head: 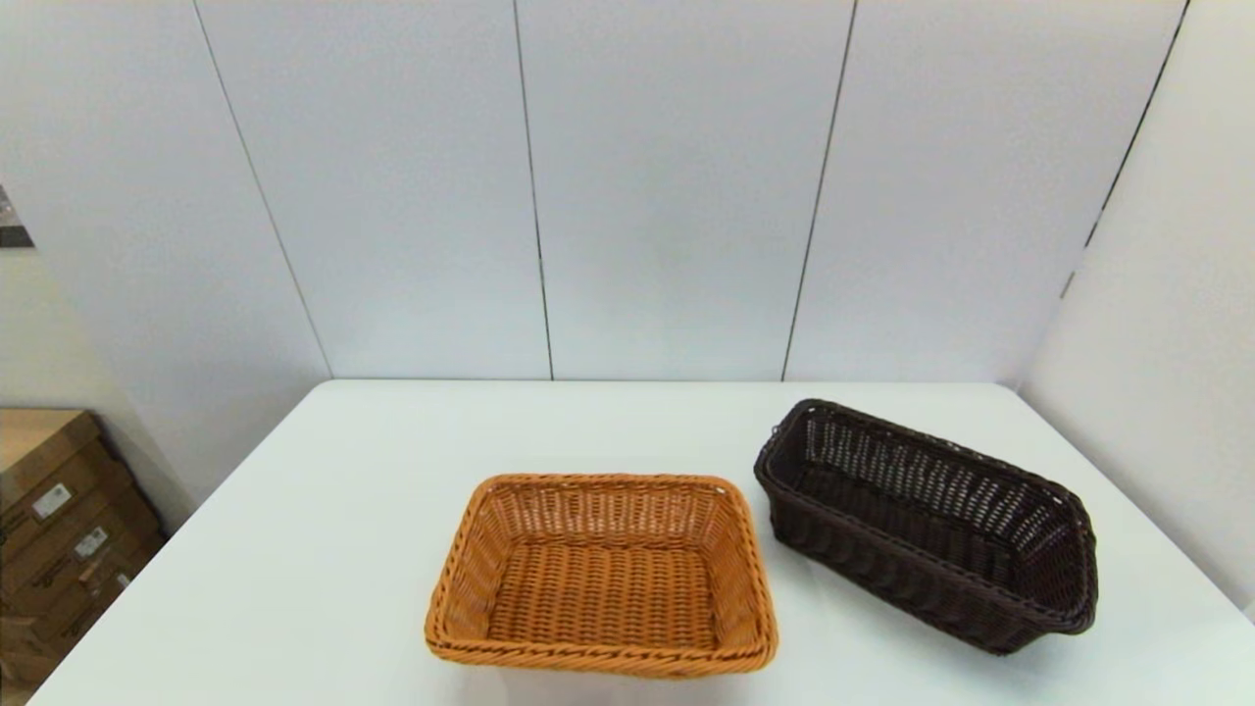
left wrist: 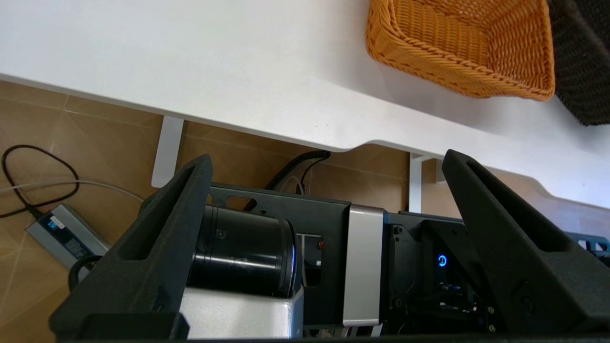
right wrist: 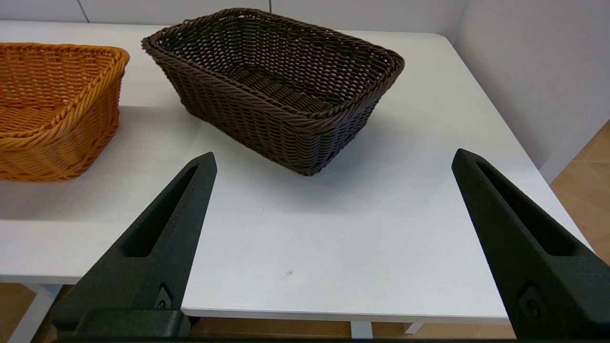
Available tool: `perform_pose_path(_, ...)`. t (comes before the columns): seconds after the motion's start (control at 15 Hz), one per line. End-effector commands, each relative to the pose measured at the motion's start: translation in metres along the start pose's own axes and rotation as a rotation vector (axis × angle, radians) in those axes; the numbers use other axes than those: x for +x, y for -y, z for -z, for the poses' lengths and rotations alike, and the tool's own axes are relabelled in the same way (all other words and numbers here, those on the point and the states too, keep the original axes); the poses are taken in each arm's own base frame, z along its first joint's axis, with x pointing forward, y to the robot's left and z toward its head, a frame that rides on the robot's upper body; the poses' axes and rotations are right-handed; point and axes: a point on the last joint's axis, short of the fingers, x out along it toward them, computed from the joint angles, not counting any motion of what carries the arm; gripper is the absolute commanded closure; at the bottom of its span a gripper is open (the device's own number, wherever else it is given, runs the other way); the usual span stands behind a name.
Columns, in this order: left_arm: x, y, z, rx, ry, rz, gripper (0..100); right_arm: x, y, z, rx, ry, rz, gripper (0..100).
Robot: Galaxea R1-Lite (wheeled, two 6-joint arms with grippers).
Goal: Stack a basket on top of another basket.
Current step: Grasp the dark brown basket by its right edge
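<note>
At the far left of the head frame, cardboard boxes (head: 59, 534) are seen on the floor beside the white surface (head: 324, 549). The orange basket (head: 601, 576) is found at the lower centre of that frame, upright and empty, near the front edge of the surface. Just to its right, apart from it by a narrow strip of surface, the dark brown basket (head: 927, 525) is set at an angle, also upright and empty, in the lower right of the frame. Neither arm is shown in the head frame.

The left gripper (left wrist: 329, 164) is held above the level of the surface, in front of its edge, with its fingers (left wrist: 167, 224) spread wide and nothing between them. The right gripper (right wrist: 333, 159) is held before the front edge of the surface, facing the dark brown basket; its fingers (right wrist: 514, 224) are likewise spread wide and nothing is held.
</note>
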Motion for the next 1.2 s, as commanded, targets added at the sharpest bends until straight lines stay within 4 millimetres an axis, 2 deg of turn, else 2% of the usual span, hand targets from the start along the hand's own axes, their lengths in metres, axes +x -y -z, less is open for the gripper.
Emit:
perform_pose_path(0.07,-0.004,-0.003,0.012,-0.014,0.014,-0.007,0,0.000,0.000,0.000,0.000,-0.002,0.000,0)
perform_pose_path(0.47,-0.007,-0.008,0.038,-0.009,0.078,-0.008,0,0.000,0.000,0.000,0.000,-0.002,0.000,0)
perform_pose_path(0.73,0.003,-0.022,0.067,0.139,0.168,0.000,0,0.000,0.000,0.000,0.000,-0.002,0.000,0)
perform_pose_path(0.93,0.029,-0.033,0.076,0.277,0.271,-0.086,0,0.000,0.000,0.000,0.000,-0.002,0.000,0)
perform_pose_path(1.07,0.057,-0.036,0.067,0.324,0.385,-0.147,0,0.000,0.000,0.000,0.000,-0.002,0.000,0)
perform_pose_path(1.2,0.080,-0.038,0.063,0.374,0.486,-0.134,0,0.000,0.000,0.000,0.000,-0.002,0.000,0)
